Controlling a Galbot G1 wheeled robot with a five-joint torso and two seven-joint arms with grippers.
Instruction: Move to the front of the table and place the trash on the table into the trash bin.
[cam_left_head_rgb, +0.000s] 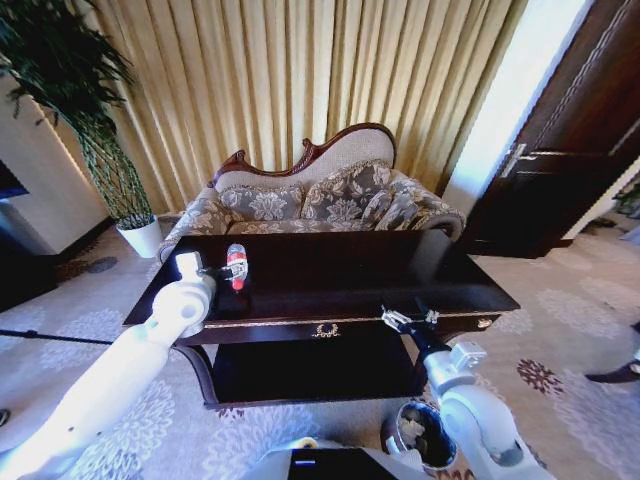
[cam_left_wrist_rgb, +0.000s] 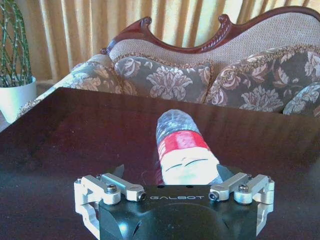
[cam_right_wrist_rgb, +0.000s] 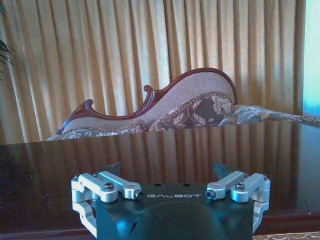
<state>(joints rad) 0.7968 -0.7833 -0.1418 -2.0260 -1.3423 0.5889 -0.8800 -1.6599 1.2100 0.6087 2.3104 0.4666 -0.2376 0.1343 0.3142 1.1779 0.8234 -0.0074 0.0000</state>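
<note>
Left arm reaches up from the lower left of the head view, white and long, its left gripper (cam_left_head_rgb: 222, 270) out over the near-left part of the desk (cam_left_head_rgb: 400, 270), right at the bottle (cam_left_head_rgb: 237, 266). In the left wrist view the left gripper (cam_left_wrist_rgb: 170, 172) has its fingers (cam_left_wrist_rgb: 118, 170) spread wide, one to each side of the bottle (cam_left_wrist_rgb: 182, 150), which lies on its side on the dark glossy top, red-and-white label toward the camera; released, then, straddling the near end, and whether a tip touches the plastic I cannot tell. Over to the lower right of the head view: the right arm comes up from the bottom edge, and the right gripper (cam_left_head_rgb: 408, 318) sits at the desk's front edge, just right of the gold laurel emblem (cam_left_head_rgb: 325, 330) on the drawer. The right wrist view shows the right gripper (cam_right_wrist_rgb: 170, 170) level with the tabletop, fingers (cam_right_wrist_rgb: 226, 170) parted and grasping nothing, with bare polished wood stretching ahead. Now the containers: the trash bin (cam_left_head_rgb: 422, 432) stands on the patterned carpet at the bottom of the head view, just left of the right arm, below the desk's front; silver rim, something pale inside, too small to make out. At the left edge of the head view, a white plant pot (cam_left_head_rgb: 141, 236) holds a tall green plant. Behind the desk, the floral sofa (cam_left_head_rgb: 330, 195) sits in front of golden curtains (cam_left_head_rgb: 300, 70).
</note>
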